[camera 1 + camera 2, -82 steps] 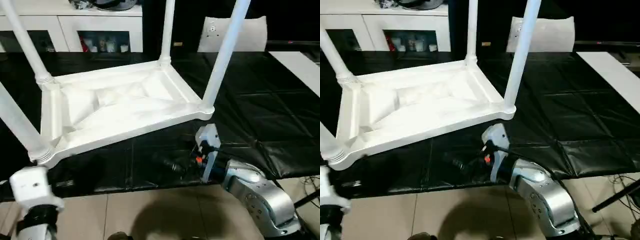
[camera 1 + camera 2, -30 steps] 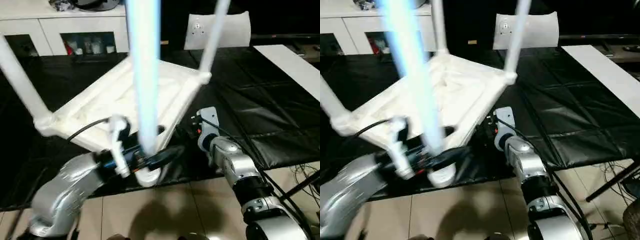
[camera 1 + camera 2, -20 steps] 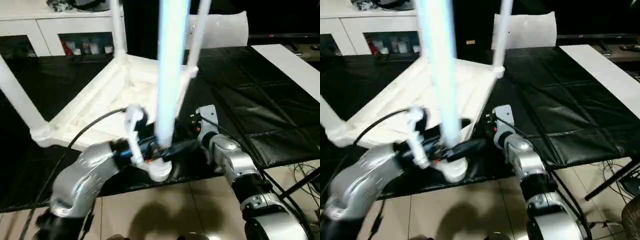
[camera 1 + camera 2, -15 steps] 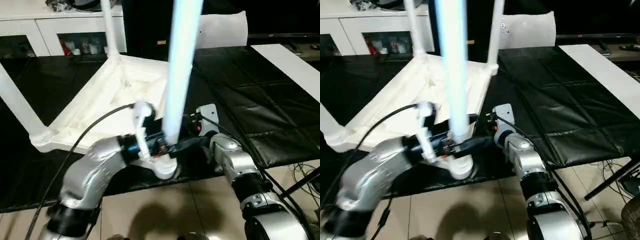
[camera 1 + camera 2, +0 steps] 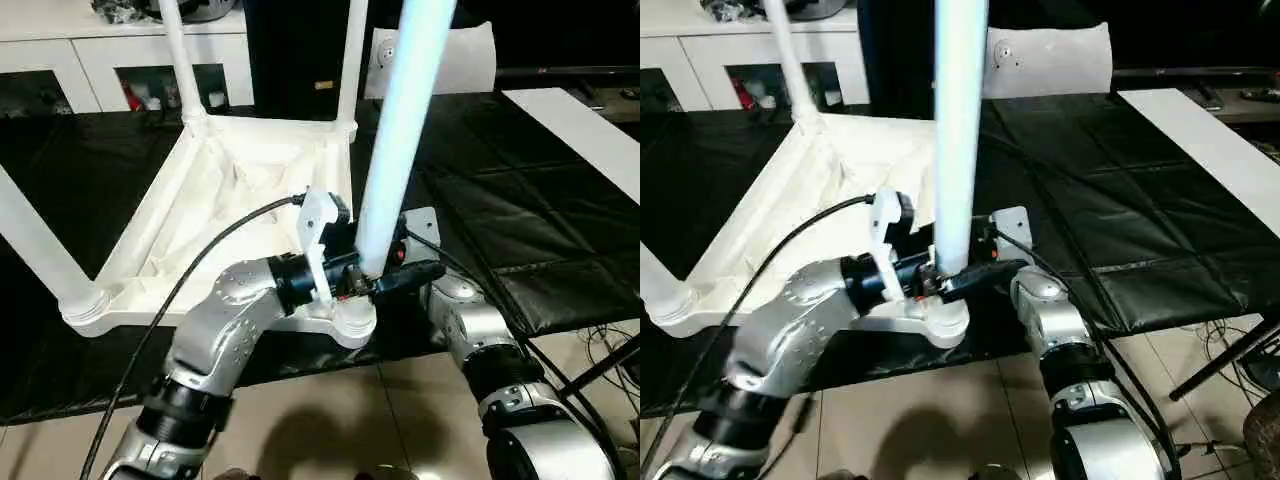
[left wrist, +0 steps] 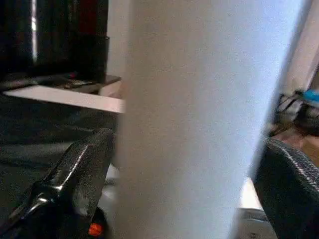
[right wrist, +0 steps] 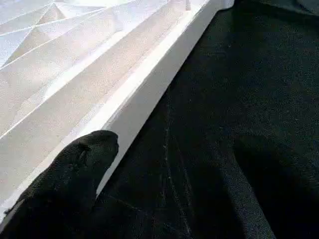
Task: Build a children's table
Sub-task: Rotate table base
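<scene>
Left gripper [image 5: 375, 283] grasps the near table leg [image 5: 395, 150] above its corner socket [image 5: 352, 322]; right gripper [image 7: 164, 199] is released.

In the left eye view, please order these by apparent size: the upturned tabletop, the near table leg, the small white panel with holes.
1. Upturned tabletop.
2. Near table leg, enlarged by nearness to the camera.
3. Small white panel with holes, far off and partly hidden behind the leg.

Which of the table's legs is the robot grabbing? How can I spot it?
Find the upside-down white tabletop on the black mat. Go to its corner nearest the robot, at the mat's front edge. The leg rising there looks thickest and pale blue, and it alone has the left tool around its base.
</scene>
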